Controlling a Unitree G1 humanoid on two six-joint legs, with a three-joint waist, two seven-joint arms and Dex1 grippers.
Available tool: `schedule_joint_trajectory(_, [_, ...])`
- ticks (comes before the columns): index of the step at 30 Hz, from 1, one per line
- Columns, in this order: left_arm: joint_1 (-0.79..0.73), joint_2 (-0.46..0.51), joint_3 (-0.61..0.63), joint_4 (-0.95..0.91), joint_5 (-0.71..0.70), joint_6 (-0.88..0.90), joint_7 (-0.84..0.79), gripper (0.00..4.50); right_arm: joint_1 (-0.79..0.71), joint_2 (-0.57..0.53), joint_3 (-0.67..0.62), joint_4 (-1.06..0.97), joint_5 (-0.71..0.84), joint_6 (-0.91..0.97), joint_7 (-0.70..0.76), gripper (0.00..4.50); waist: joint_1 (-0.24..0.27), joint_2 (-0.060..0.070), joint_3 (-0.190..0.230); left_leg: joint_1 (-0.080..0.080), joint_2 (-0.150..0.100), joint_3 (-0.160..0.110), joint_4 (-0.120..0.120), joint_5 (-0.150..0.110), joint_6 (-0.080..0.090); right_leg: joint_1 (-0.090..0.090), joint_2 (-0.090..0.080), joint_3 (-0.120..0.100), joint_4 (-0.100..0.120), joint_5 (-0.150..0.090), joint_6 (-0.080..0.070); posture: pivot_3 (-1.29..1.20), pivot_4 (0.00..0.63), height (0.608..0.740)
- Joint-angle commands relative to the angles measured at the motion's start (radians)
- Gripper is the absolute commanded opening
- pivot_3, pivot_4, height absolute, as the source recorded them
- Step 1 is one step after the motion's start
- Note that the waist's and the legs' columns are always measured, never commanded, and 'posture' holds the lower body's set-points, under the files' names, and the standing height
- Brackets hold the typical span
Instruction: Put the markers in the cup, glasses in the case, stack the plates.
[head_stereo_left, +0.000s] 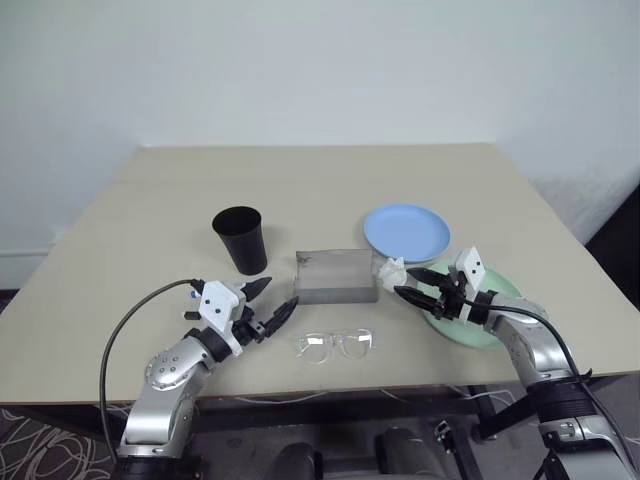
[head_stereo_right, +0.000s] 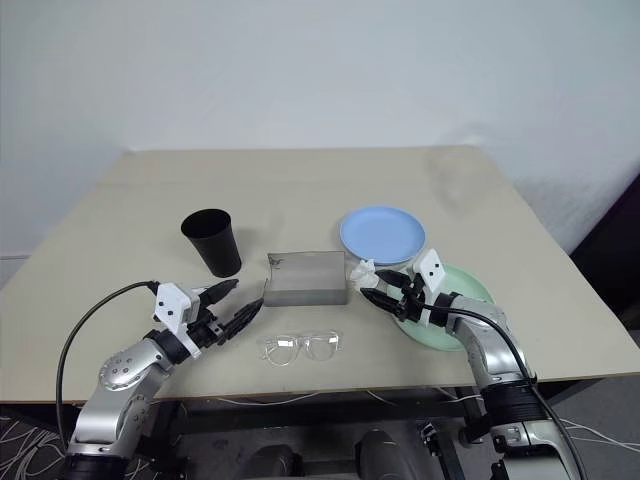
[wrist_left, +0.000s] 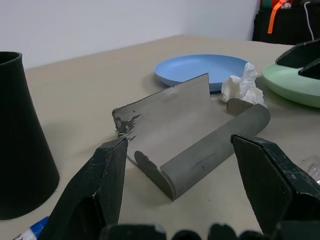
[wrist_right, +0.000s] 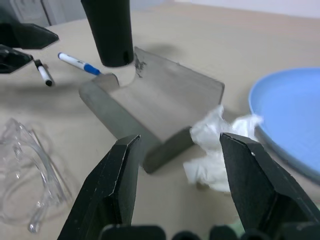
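The glasses (head_stereo_left: 334, 344) are seen crosswise just right of the spread, empty left end effector (head_stereo_left: 270, 305); the right end effector (head_stereo_left: 411, 283), also parted, is farther off.

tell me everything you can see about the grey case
The case is a flat grey oblong box, matte and metallic-looking, lying open on the table with its curved lid raised toward the far side. One lid corner is scuffed dark. It sits mid-table, between the cup and the blue plate, behind the glasses. A crumpled tissue rests against its right end. Nothing lies inside, and neither gripper touches it.
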Motion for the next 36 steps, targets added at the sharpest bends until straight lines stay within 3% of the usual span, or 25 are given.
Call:
schedule_joint_trajectory(1, [-0.026,0.008,0.024,0.011,0.006,-0.034,-0.003,3.47,-0.005,0.003,-0.021,-0.051,0.016,0.005,-0.015,2.75,0.0,0.0,0.0,0.0,0.0,0.0,0.0,0.0,0.0,0.0,0.0,0.0,0.0,0.0,0.0,0.0,0.0,0.737])
schedule_joint_trajectory(7, [-0.032,0.002,-0.003,-0.025,-0.009,-0.01,-0.006,3.47,-0.034,-0.011,-0.063,-0.022,0.001,-0.031,-0.058,2.75,0.0,0.0,0.0,0.0,0.0,0.0,0.0,0.0,0.0,0.0,0.0,0.0,0.0,0.0,0.0,0.0,0.0,0.737])
schedule_joint_trajectory(11, [-0.046,-0.004,-0.025,-0.044,-0.018,0.006,-0.014,3.47,-0.071,-0.076,-0.13,0.075,-0.016,-0.064,-0.088,2.75,0.0,0.0,0.0,0.0,0.0,0.0,0.0,0.0,0.0,0.0,0.0,0.0,0.0,0.0,0.0,0.0,0.0,0.737])
schedule_joint_trajectory(17, [-0.06,-0.005,-0.065,-0.076,-0.034,0.038,-0.053,3.5,-0.117,-0.206,-0.203,0.281,-0.07,-0.129,-0.147,4.48,-0.001,0.0,0.0,-0.001,-0.001,0.001,0.0,0.0,0.001,0.001,-0.001,0.002,-0.001,0.0,0.0,0.0,0.0,0.737])
schedule_joint_trajectory(20, [-0.069,-0.009,-0.074,-0.067,-0.026,0.04,-0.055,3.5,-0.178,-0.278,-0.208,0.477,-0.154,-0.128,-0.248,4.48,-0.003,0.001,0.0,0.001,0.0,0.004,-0.001,0.0,0.001,0.0,0.0,0.004,0.0,0.0,0.0,0.0,0.0,0.737])
schedule_joint_trajectory(23, [-0.079,-0.011,-0.094,-0.067,-0.029,0.05,-0.07,3.5,-0.208,-0.304,-0.205,0.577,-0.153,-0.081,-0.216,4.48,-0.003,0.001,0.0,0.001,-0.001,0.004,-0.001,0.001,0.002,0.001,0.001,0.006,0.0,0.0,0.0,0.0,0.0,0.737])
schedule_joint_trajectory(29, [-0.092,-0.022,-0.116,-0.062,-0.022,0.054,-0.075,3.5,-0.264,-0.301,-0.254,0.628,-0.067,0.088,-0.119,4.48,-0.007,0.001,0.0,0.001,-0.002,0.007,0.001,0.002,0.004,0.001,0.001,0.009,-0.001,0.0,0.0,0.0,0.0,0.737])
schedule_joint_trajectory(36, [-0.095,-0.029,-0.124,-0.053,-0.015,0.046,-0.076,3.5,-0.264,-0.295,-0.238,0.615,-0.077,0.167,-0.089,4.48,-0.007,0.001,-0.001,0.0,-0.002,0.007,0.002,0.002,0.004,0.002,0.001,0.009,-0.001,0.0,0.0,0.0,0.0,0.737])
